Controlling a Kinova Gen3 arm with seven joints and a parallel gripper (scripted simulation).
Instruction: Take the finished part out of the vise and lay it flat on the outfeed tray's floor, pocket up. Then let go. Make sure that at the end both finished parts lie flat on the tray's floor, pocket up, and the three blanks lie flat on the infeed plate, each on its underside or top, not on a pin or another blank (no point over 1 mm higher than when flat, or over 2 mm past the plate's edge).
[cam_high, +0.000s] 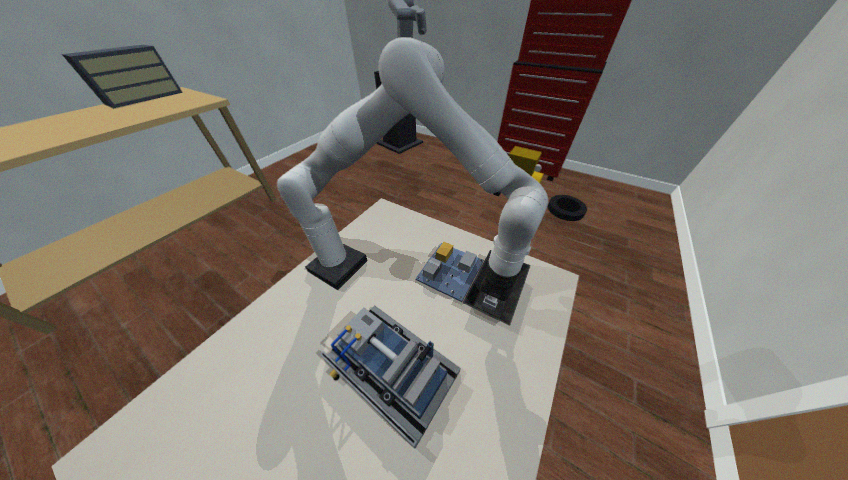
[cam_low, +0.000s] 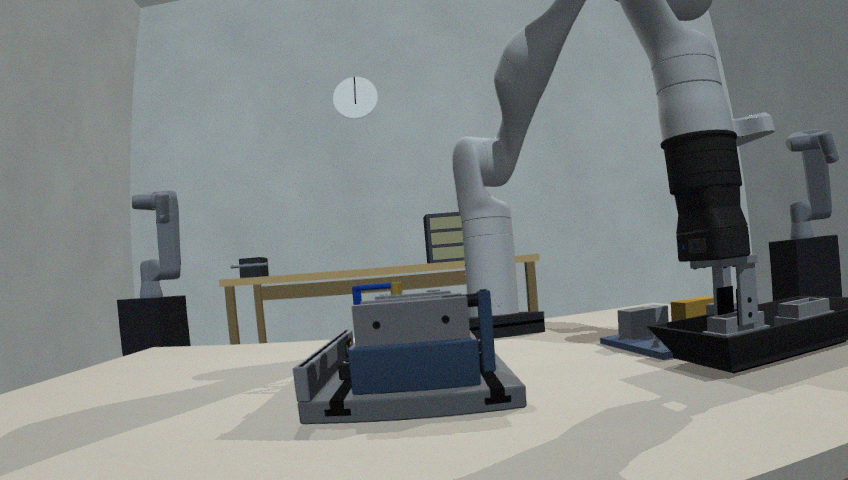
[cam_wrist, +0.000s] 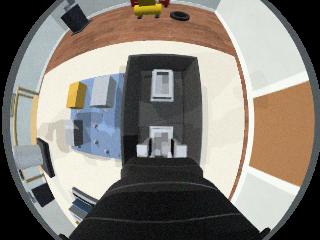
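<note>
My gripper (cam_low: 734, 315) points straight down into the black outfeed tray (cam_low: 755, 340) at the table's far right. It is shut on the grey finished part (cam_low: 727, 322), which sits level and low inside the tray; I cannot tell whether the part touches the floor. In the wrist view the part (cam_wrist: 160, 143) shows between the fingers with its recessed face up. In the top view the gripper (cam_high: 490, 300) covers the part. The vise (cam_high: 389, 371) stands mid-table with nothing between its jaws, and it also shows in the exterior view (cam_low: 410, 350).
A second grey part (cam_wrist: 162, 84) (cam_low: 803, 306) lies further along the tray floor. A blue fixture plate (cam_high: 447, 270) with grey blocks and a yellow block (cam_high: 443, 251) lies just left of the tray. The arm's base (cam_high: 336, 267) stands at the table's back left.
</note>
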